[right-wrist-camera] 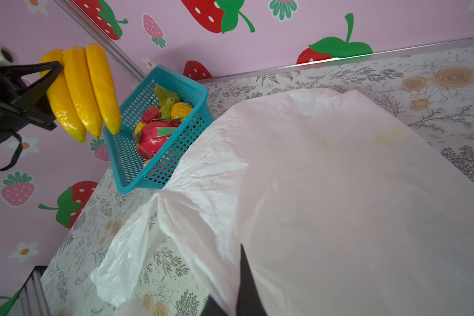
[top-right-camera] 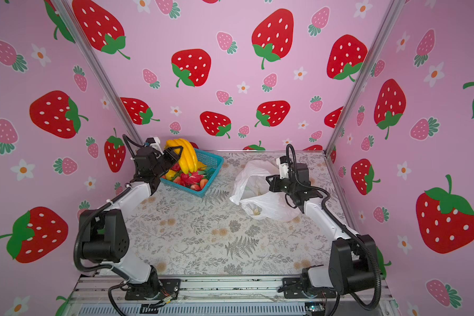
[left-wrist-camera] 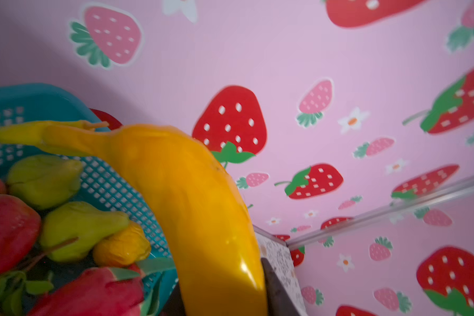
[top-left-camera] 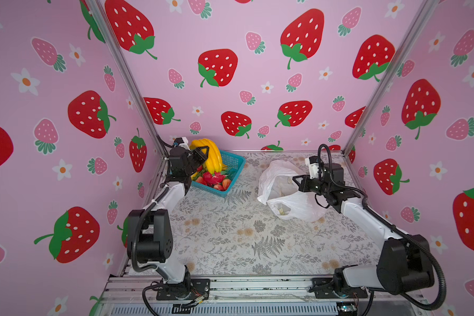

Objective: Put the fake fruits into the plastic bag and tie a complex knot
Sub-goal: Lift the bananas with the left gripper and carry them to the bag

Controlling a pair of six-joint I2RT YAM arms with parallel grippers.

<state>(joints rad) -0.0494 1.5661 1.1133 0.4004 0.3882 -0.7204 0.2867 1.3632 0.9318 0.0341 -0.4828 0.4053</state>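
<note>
Across all views, no legible writing.

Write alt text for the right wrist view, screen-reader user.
A crinkled white plastic bag fills the foreground, its edge pinched in the right hand at the bottom of the frame. Beyond it, the left hand holds a yellow banana bunch in the air beside a teal basket of fake fruits on a floral table.
</note>
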